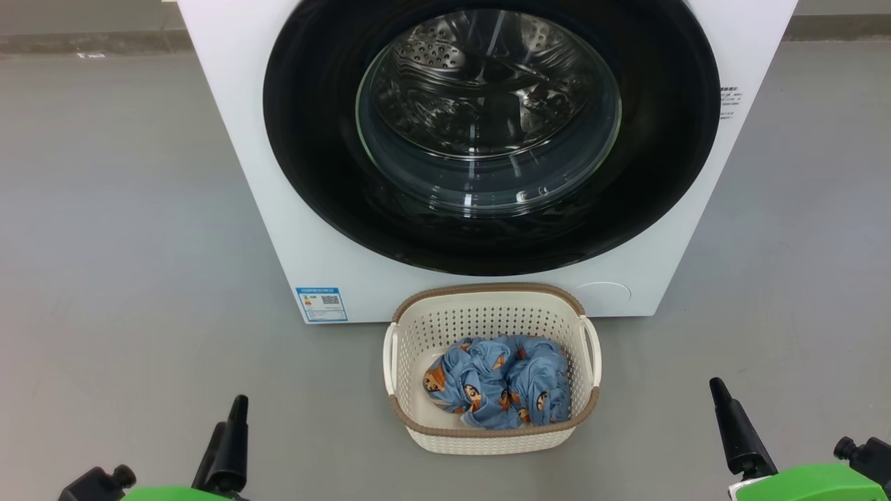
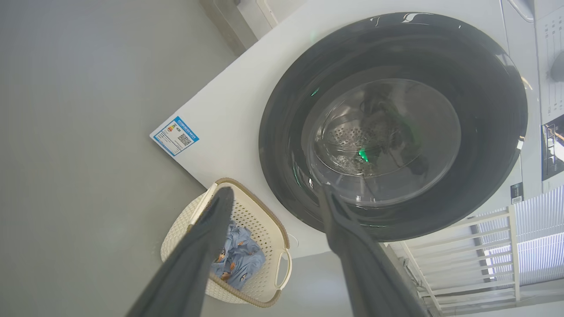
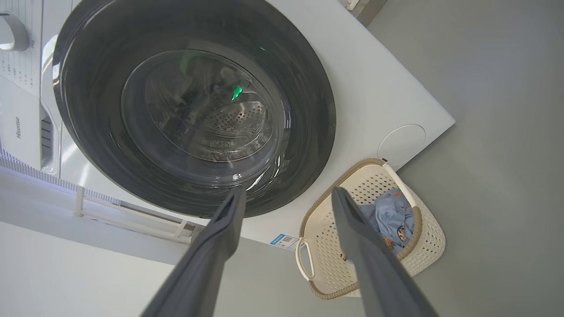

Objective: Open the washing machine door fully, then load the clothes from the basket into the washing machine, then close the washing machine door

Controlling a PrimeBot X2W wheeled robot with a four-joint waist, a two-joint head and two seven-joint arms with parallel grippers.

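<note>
**Head view:** washing machine door [image 1: 313, 153] shut, flush w/ washing machine [image 1: 278, 271] front. Basket [image 1: 487, 289] on floor just beside the front, below door; clothes [image 1: 498, 386] all inside it. Step in hand: open door fully.

**Left wrist view:** left gripper [image 2: 275, 191] released, empty, well apart from door, fingers aimed at its lower rim. No pull recess discernible; locate the rim edge before approach.

**Right wrist view:** right gripper [image 3: 288, 191] also released, nothing held. Recommended: hook one finger behind rim on latch side, pull along hinge arc, avoid bulging glass. Basket may obstruct the swing.
</note>
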